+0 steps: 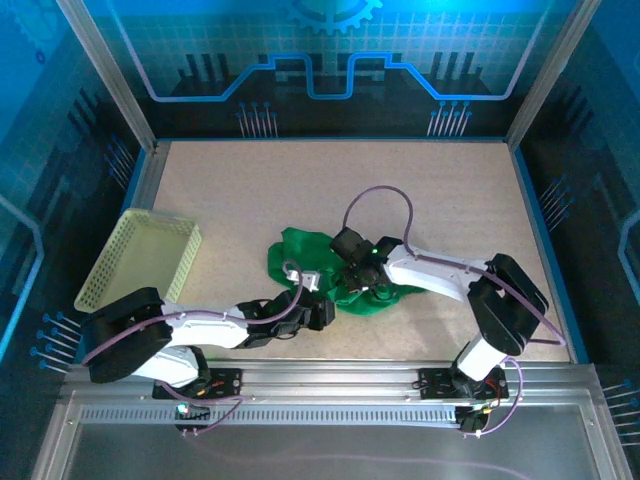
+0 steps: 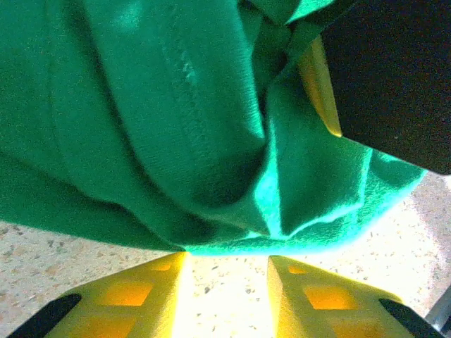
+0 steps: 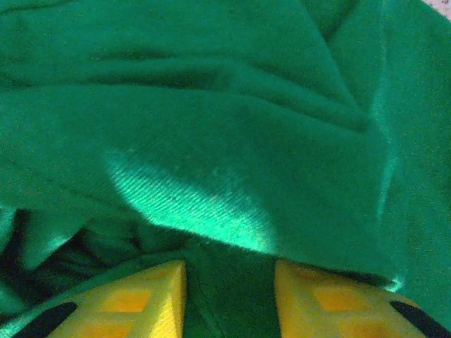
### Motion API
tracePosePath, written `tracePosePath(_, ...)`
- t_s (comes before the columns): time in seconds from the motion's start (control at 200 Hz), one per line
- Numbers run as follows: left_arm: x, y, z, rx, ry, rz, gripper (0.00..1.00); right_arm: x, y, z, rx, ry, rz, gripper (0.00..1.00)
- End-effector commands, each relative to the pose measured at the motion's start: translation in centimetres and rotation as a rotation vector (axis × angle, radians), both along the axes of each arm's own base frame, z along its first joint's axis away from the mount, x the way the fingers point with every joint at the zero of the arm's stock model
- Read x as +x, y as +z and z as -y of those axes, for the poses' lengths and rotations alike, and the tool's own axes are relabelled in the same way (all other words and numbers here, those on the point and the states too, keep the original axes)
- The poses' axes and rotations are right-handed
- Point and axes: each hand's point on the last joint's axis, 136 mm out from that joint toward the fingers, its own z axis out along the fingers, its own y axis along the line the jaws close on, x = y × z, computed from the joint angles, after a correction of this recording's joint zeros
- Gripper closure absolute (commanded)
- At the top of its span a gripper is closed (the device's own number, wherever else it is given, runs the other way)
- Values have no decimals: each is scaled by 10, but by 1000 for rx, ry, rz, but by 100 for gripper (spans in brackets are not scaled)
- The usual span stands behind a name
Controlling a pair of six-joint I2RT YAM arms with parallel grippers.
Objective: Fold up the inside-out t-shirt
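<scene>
Nearest the arm bases, the left gripper [image 2: 225, 257] sits low over the table [image 1: 300, 180] with its jaws part-way apart. Only bare speckled surface lies between its fingers [image 2: 162, 282], so it holds nothing, and the hem of the inside-out t-shirt [image 1: 300, 250] hangs just past the tips.

A little further in, the right gripper [image 3: 229, 264] is buried in the cloth. A thick bunch of green fabric fills the gap between its yellow pads, and from the left wrist view the folds run up towards it and drape down. It is closing on that bunch but not yet pinching it.

The shirt is a crumpled heap at the middle of the table, between the two grippers. The pale basket [image 1: 140, 255] lies well apart to the left.

No fold has been made yet. This looks like the untangling stage — finding edges and spreading the garment flat. The next move calls for the left gripper to ease forward onto the hem and close on it, not on a deep wad. The two arms can then draw apart and open the cloth out.
</scene>
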Motion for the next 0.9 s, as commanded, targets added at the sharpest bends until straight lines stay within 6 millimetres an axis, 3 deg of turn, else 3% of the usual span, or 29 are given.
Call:
tracePosePath(0.0,1,0,-4,7,20,13,65,7,1,0,-37,9,20,64)
tracePosePath(0.18,2,1,-6,8,28,21,64,6,-10,0,-58,15,0,75)
tracePosePath(0.355,4,4,-12,19,44,35,63,5,-9,4,-73,12,5,96)
tracePosePath(0.415,4,5,-14,25,48,41,62,6,-1,5,-63,7,25,100)
tracePosePath(0.735,14,21,-36,45,102,84,50,-1,70,8,98,24,195,100)
tracePosePath(0.895,30,35,-56,18,160,88,39,-9,84,25,152,-3,258,100)
